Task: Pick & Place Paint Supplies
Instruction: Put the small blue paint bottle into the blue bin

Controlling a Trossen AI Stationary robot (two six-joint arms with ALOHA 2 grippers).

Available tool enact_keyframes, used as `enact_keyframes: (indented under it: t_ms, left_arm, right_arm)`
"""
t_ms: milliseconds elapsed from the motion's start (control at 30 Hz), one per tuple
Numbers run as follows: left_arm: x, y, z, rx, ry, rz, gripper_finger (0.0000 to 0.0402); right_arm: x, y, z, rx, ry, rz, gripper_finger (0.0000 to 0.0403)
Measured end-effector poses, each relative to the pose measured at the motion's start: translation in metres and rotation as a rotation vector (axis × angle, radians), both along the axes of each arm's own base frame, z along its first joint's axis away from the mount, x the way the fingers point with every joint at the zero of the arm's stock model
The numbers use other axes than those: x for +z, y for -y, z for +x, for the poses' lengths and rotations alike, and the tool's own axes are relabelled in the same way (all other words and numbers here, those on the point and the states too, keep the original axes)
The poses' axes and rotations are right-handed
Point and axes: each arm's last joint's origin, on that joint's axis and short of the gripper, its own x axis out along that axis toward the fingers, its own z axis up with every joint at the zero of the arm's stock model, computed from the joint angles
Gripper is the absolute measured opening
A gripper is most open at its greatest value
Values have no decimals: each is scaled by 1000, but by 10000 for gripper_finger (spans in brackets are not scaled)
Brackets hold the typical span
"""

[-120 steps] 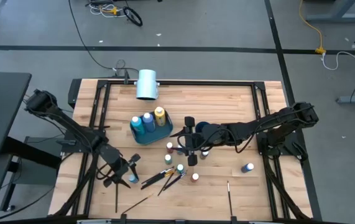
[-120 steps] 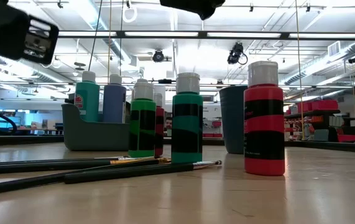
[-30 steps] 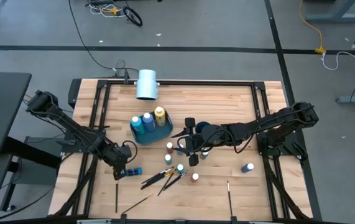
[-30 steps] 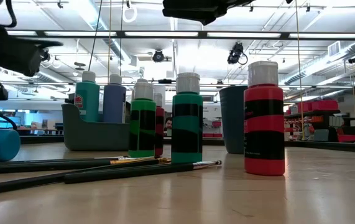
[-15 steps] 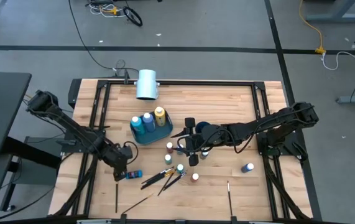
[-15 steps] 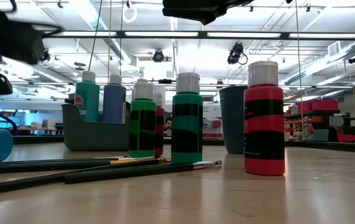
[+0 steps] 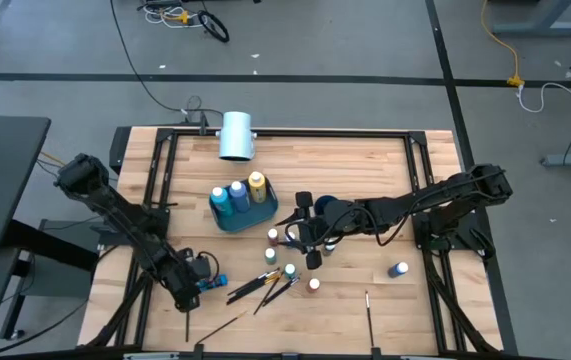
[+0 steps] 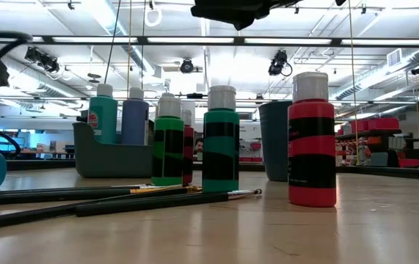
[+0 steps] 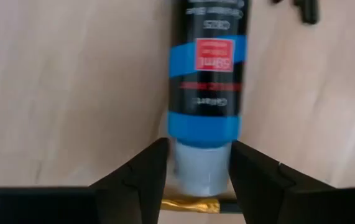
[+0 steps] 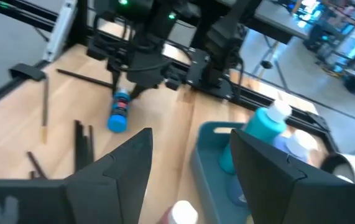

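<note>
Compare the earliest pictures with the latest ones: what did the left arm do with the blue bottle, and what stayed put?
The left gripper came down to the blue bottle lying on its side on the table and is closing its jaws on it. The right gripper, the tray, the standing bottles and the brushes stayed put.

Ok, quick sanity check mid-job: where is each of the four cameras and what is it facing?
High: overhead, straight down; both arms, blue tray.
Low: table height, level across; red bottle near, arm overhead.
Left wrist: past the closing left gripper at the lying blue bottle.
Right wrist: past the open right gripper toward the left arm.
Shared: that blue bottle shows in both wrist views.
</note>
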Motion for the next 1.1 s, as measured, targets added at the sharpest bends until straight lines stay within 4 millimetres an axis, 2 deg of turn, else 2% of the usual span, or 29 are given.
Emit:
enact_keyframes:
  t_ms: [200, 333, 533, 667, 867, 1000, 1100]
  left_arm:
    - [-7, 0, 0, 33, 11, 62, 153]
    - [-3, -1, -1, 2, 29, 55, 128]
    - [8, -7, 0, 25, 127, 107, 128]
    - [29, -5, 11, -51, 243, 227, 129]
    - [78, -6, 40, -198, 450, 587, 130]
    - [103, -13, 54, -322, 480, 825, 132]
    - [113, -22, 64, -415, 467, 985, 136]
  right_arm:
    - [1, -1, 0, 15, 13, 6, 220]
    - [2, 0, 0, 15, 17, 6, 220]
    - [2, 0, 1, 15, 19, 4, 220]
    - [2, 0, 1, 18, 22, -7, 220]
    - [6, 1, 2, 15, 68, -8, 220]
    - [8, 3, 3, 8, 89, -3, 220]
    - [8, 4, 3, 6, 89, -3, 220]
